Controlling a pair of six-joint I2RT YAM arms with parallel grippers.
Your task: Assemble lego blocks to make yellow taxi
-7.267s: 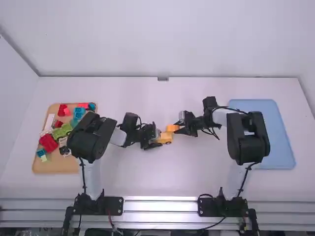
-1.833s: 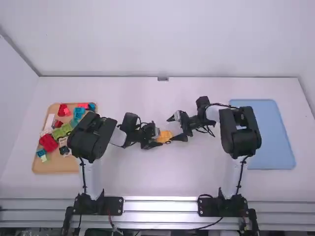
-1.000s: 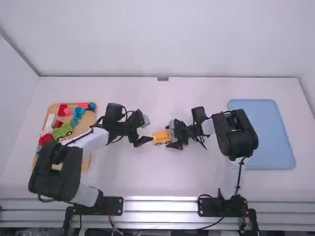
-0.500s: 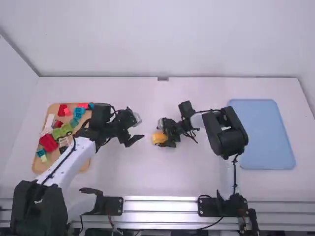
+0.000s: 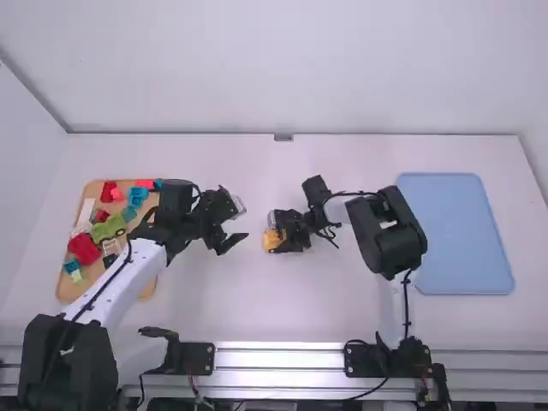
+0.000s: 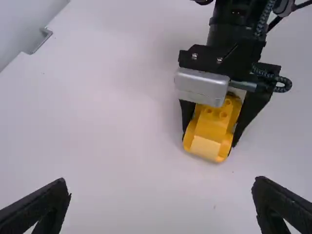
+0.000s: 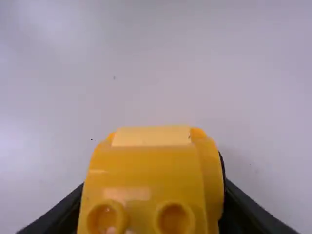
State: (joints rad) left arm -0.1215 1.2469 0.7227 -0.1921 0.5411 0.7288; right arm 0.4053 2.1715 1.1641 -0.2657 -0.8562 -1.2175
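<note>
The yellow car (image 5: 272, 241) is near the table's middle, with my right gripper (image 5: 278, 235) closed around it. In the left wrist view, black fingers flank both sides of the yellow car (image 6: 210, 131), whose round studs show on top. The right wrist view has the yellow car (image 7: 146, 170) large between the fingers of my right gripper (image 7: 151, 207), partly hiding them. Left of the car, separated by a short gap, is my left gripper (image 5: 237, 226). Seen from its own wrist, my left gripper (image 6: 161, 195) is wide open, with bare table between its fingers.
At the far left, a tan tray (image 5: 120, 291) holds several red, teal, green and white blocks; the left arm reaches past its right side. A blue tray (image 5: 458, 235) lies at the right, beyond the right arm.
My left gripper has let go of the yellow car and drawn back to the left. My right gripper, nearly closed beside the car before, now grips it and has shifted left with it.
</note>
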